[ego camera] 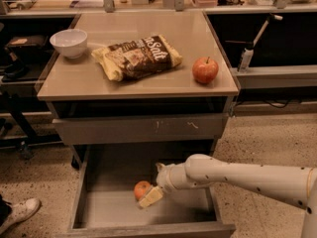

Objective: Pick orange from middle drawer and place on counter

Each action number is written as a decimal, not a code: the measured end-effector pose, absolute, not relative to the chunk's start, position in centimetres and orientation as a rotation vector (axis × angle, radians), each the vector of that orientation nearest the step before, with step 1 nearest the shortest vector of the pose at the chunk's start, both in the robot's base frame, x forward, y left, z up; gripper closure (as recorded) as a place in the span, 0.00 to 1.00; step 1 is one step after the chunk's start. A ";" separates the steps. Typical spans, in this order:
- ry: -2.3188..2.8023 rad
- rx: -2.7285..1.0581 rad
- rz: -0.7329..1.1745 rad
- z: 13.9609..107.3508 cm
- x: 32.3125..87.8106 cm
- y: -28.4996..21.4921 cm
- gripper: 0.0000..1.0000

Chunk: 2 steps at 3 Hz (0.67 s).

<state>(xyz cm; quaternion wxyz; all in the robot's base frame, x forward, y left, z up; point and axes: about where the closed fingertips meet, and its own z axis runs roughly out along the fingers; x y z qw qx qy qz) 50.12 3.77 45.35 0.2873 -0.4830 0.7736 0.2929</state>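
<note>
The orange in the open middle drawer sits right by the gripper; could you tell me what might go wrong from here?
1. The gripper sits at the orange's right side; if nudged, the round fruit could roll across the middle drawer's flat floor.
2. Lifting straight up, the arm might strike the scratched drawer front above.
3. On the counter, the orange could bump the apple near the edge.
</note>
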 end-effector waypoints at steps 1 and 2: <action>2.014 -1.272 0.845 43.0 50.5 5.3 0.00; 1.990 -1.259 0.890 41.2 50.2 6.4 0.00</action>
